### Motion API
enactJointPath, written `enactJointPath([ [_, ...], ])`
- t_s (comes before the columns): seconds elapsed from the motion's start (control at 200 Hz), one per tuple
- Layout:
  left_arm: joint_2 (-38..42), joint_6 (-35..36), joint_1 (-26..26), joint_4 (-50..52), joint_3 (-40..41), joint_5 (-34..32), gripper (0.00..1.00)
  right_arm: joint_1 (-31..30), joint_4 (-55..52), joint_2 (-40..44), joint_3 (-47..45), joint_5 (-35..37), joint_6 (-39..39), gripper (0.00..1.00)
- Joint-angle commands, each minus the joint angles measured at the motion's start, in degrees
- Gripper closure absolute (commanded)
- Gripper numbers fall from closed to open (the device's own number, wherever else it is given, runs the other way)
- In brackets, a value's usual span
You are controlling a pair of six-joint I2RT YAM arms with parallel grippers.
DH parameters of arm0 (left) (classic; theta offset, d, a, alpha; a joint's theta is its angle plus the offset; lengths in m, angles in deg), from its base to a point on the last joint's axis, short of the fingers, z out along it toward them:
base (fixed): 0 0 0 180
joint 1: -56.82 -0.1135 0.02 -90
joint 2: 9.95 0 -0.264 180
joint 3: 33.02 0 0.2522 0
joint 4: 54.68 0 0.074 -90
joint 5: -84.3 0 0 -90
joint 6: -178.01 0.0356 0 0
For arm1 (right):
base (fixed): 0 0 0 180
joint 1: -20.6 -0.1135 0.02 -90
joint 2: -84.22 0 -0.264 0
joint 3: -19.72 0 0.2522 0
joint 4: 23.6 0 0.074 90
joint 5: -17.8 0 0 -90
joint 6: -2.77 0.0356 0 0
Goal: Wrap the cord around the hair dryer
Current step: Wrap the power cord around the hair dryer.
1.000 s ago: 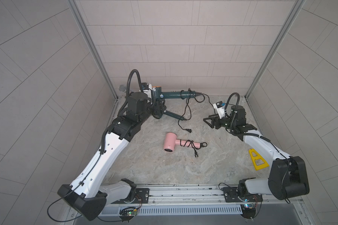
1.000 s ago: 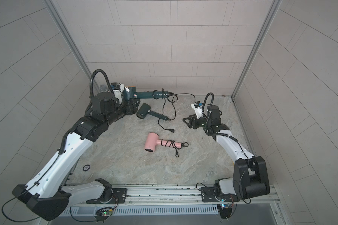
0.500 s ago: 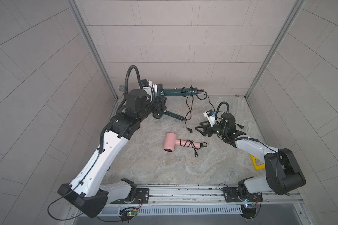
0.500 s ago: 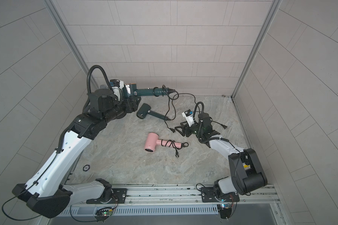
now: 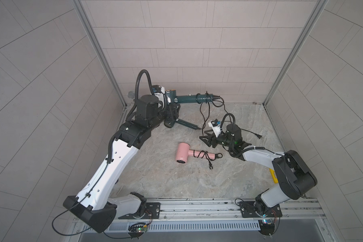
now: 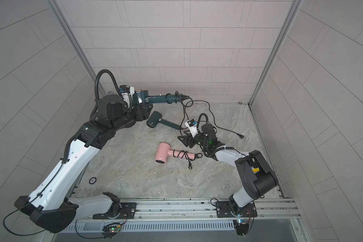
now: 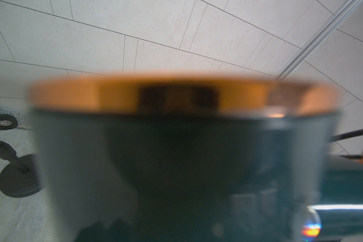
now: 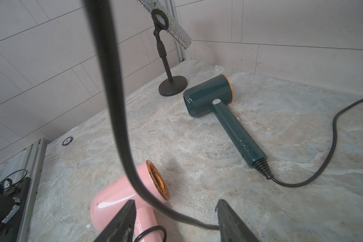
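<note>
Left end effector (image 6: 141,105) clenched on the barrel of a teal hair dryer (image 5: 189,98), holding it clear of the surface (image 5: 155,178), close to the back wall (image 5: 197,62). Left wrist view is filled by a blurred teal barrel with an orange rim, which fits that grip. Handle's long axis runs level along the wall, from the left end effector out toward the robot's right, ribbed end farthest from the grip. Two dark loops of cord (image 8: 116,104) sit round the handle near that end; the rest hangs in slack bights toward the right end effector (image 8: 176,204). That one is released, jaws well apart, low over the surface, in front of and below the handle's free end. In the right wrist view the cord sweeps down past the lens and crosses the gap to meet one finger. It looks draped there, not pinched. A plug (image 5: 322,136) lies on the surface beyond the right wrist; cords cross, so I cannot trace whose it is. Judgement: wrapping barely begun. Right arm is nearer the slack, and the next turn means carrying cord up and over the handle, across its axis. Also present: second teal dryer (image 8: 208,94) lying flat, pink dryer (image 5: 182,155) with its cord already wound on its handle.
</note>
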Motion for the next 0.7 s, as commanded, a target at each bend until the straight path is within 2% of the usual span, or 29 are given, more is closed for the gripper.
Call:
enactJointPath([
  [0.0, 0.5, -0.8, 0.2, -3.6, -3.0, 0.8, 1.00, -0.6, 6.6, -1.9, 1.0, 3.7, 2.9, 0.38],
  [0.085, 0.4, -0.9, 0.2, -3.7, -3.0, 0.8, 1.00, -1.0, 7.8, -3.8, 2.3, 3.5, 4.3, 0.46],
  [0.16, 0.3, -0.9, 0.2, -3.7, -3.0, 0.5, 1.00, -1.3, 8.0, -4.8, 3.2, 2.3, 5.7, 0.74],
  [0.215, 0.1, -0.9, 0.2, -3.9, -2.8, 0.4, 1.00, -1.4, 7.0, -5.0, 3.6, 1.8, 5.7, 1.00],
  [0.355, -0.2, -1.2, 0.2, -4.9, -1.7, -2.1, 1.00, -1.3, -1.3, -3.3, 4.4, 4.0, 3.1, 1.00],
  [0.485, -2.2, -0.2, -0.4, -7.9, -0.5, -9.3, 1.00, -1.2, -22.1, -0.3, 9.9, 7.1, -3.0, 1.00],
  [0.56, -5.2, -0.3, -1.8, -9.7, -0.9, -11.1, 1.00, -1.3, -33.1, 1.7, 13.2, 9.7, -6.5, 1.00],
  [0.695, -7.9, -2.6, -3.6, -15.6, 2.7, -15.5, 1.00, -1.7, -44.0, 8.3, 14.5, 12.9, -9.7, 1.00],
])
